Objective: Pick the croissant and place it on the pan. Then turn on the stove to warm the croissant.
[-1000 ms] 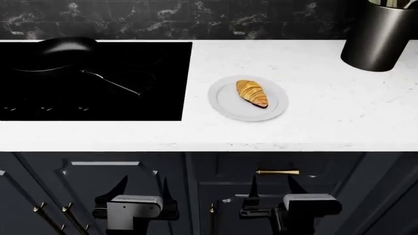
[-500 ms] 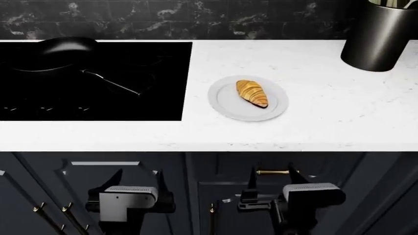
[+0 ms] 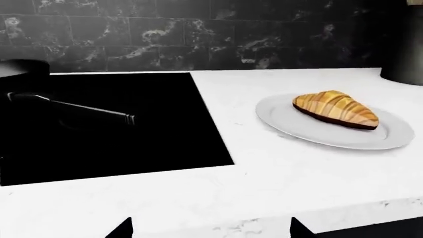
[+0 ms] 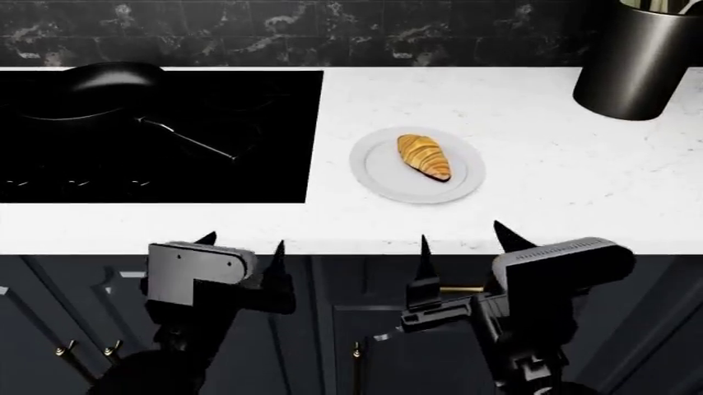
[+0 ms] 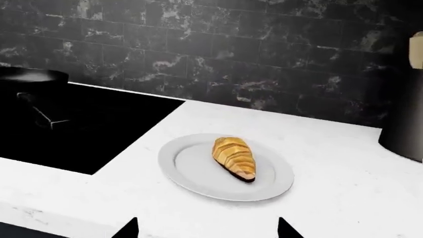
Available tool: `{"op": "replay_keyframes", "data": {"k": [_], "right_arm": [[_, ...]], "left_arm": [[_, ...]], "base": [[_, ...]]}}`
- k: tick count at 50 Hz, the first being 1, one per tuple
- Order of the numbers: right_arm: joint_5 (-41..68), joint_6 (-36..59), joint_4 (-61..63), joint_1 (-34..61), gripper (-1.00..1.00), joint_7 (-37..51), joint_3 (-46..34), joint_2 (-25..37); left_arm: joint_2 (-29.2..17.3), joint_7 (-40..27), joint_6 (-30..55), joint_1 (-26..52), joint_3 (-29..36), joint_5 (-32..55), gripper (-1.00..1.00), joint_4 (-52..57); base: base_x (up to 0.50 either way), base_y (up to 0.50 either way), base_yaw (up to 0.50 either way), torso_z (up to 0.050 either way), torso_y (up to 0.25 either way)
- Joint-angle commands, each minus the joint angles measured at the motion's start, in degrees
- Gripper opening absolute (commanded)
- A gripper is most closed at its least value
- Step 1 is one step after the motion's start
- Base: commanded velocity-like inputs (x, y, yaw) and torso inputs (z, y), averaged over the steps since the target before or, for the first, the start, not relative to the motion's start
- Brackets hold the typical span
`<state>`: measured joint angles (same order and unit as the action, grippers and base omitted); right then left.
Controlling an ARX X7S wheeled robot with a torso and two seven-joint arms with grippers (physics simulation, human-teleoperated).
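Both arms have risen to counter-edge height; left gripper [image 4: 242,251] and right gripper [image 4: 459,243] wide, empty. Croissant [image 4: 424,155] untouched on plate [image 4: 379,177], 3 o'clock of pan [image 4: 104,86]. Approach starting.

head: high, looks down | wrists: low at counter [image 4: 549,164] edge, face backsplash [image 5: 264,59]

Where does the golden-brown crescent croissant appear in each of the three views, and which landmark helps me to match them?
Head view: the golden-brown crescent croissant lies on the round light-grey plate, right of centre.
Left wrist view: it sits at the right side, on the same plate.
Right wrist view: it sits near the centre, on the plate.
Shared landmark: the glossy black glass stove, its edge beside the plate in every view.
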<state>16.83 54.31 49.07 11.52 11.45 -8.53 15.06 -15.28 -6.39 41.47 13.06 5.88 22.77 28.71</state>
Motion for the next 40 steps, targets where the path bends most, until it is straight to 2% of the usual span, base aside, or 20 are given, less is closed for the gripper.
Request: {"op": "replay_keyframes", "data": {"k": [1, 5, 7, 9, 12, 14, 17, 20, 27, 37, 39, 40], "right_arm": [[22.76, 19.65, 10.88, 12.78, 1.0, 9.21, 7.14, 3.75], [38.93, 25.78, 10.7, 19.14, 1.0, 17.64, 13.49, 4.97], [47.22, 30.08, 10.11, 22.62, 1.0, 20.76, 18.64, 3.25], [59.27, 35.26, 6.65, 27.12, 1.0, 29.22, 22.34, 2.87], [81.0, 31.93, -1.88, 32.27, 1.0, 50.07, 17.22, 8.09], [89.39, 27.73, -5.2, 34.9, 1.0, 58.27, 12.38, 11.39], [95.15, 25.44, -8.63, 38.27, 1.0, 63.76, 6.28, 14.23], [97.57, 24.25, -9.9, 40.99, 1.0, 65.21, 4.05, 15.32], [100.19, 20.74, -10.22, 42.84, 1.0, 67.35, 3.29, 16.27], [101.7, 19.59, -10.64, 44.63, 1.0, 67.33, 2.62, 18.15], [102.1, 19.01, -10.85, 45.3, 1.0, 67.75, 2.35, 18.46], [102.3, 18.64, -10.98, 45.33, 1.0, 68.2, 2.03, 18.62]], "left_arm": [[-0.45, 0.52, 14.12, 8.64, -5.32, 10.13, 1.0, 6.03], [0.03, -0.12, 20.17, 12.88, -8.37, 15.02, 1.0, 6.37], [0.17, -0.69, 23.86, 15.21, -9.99, 17.81, 1.0, 6.86], [0.72, -2.56, 28.46, 18.2, -11.8, 20.35, 1.0, 6.98], [-0.39, -3.61, 31.88, 20.47, -11.65, 21.34, 1.0, 7.54], [-1.33, -3.72, 32.31, 21.66, -11.16, 21.08, 1.0, 7.46], [-2.53, -3.66, 32.56, 21.72, -10.43, 20.66, 1.0, 7.18], [-3.47, -3.14, 32.74, 21.46, -9.61, 20.68, 1.0, 6.96], [-3.68, -3.15, 33.05, 22.27, -9.57, 21.14, 1.0, 6.24], [-4.69, -2.67, 29.09, 21.76, -7.31, 18.46, 1.0, 4.61], [-5.57, -2.15, 24.06, 20.71, -4.88, 14.98, 1.0, 4.43], [-5.15, -2.27, 26.22, 21.3, -5.7, 16.44, 1.0, 3.77]], "base": [[0.0, 0.0, 0.0, 0.0, 0.0], [0.0, 0.0, 0.0, 0.0, 0.0], [0.0, 0.0, 0.0, 0.0, 0.0], [0.0, 0.0, 0.0, 0.0, 0.0], [0.0, 0.0, 0.0, 0.0, 0.0], [0.0, 0.0, 0.0, 0.0, 0.0], [0.0, 0.0, 0.0, 0.0, 0.0], [0.0, 0.0, 0.0, 0.0, 0.0], [0.0, 0.0, 0.0, 0.0, 0.0], [0.0, 0.0, 0.0, 0.0, 0.0], [0.0, 0.0, 0.0, 0.0, 0.0], [0.0, 0.0, 0.0, 0.0, 0.0]]}}
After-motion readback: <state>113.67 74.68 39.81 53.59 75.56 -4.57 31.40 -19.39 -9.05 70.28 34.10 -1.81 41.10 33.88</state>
